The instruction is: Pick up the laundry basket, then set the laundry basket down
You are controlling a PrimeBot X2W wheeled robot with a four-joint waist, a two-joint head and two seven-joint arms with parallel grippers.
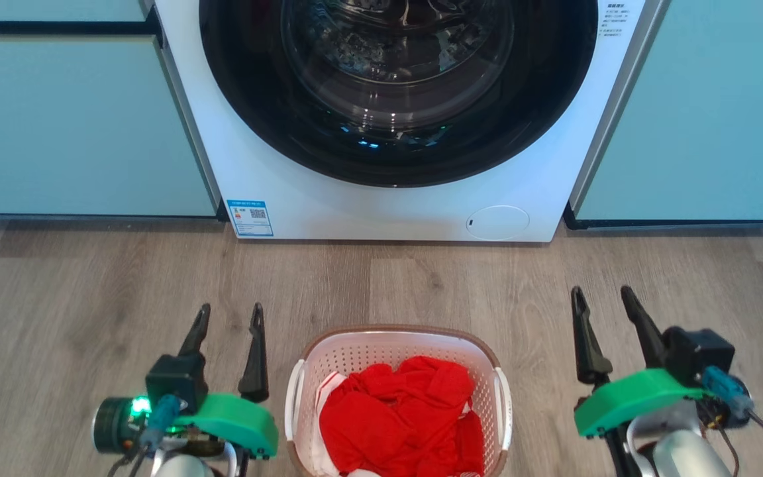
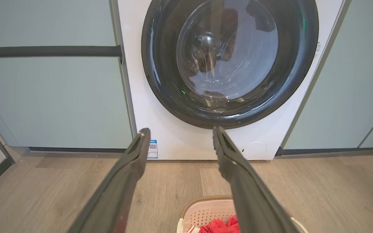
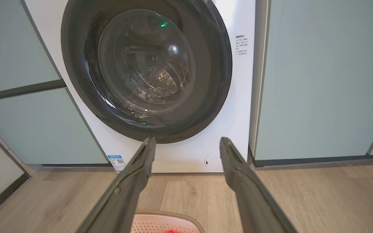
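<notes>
The laundry basket (image 1: pixel 355 358) rests on the wooden floor at the bottom centre of the head view, white and perforated with a brown rim and white side handles, holding crumpled red clothes (image 1: pixel 398 414). My left gripper (image 1: pixel 231 317) hangs open to the basket's left, clear of its handle, and my right gripper (image 1: pixel 603 298) hangs open to its right, further off. Both point toward the washing machine. The left wrist view catches the basket (image 2: pixel 206 212) at the bottom edge, below the open left gripper (image 2: pixel 180 132). The right wrist view shows the basket's rim (image 3: pixel 167 218) below the open right gripper (image 3: pixel 186 140).
A white front-loading washing machine (image 1: pixel 395 205) with a dark round door stands straight ahead beyond the basket. Pale green cabinets (image 1: pixel 77 126) flank it on both sides. Bare wood floor (image 1: pixel 421 278) lies between the basket and the machine.
</notes>
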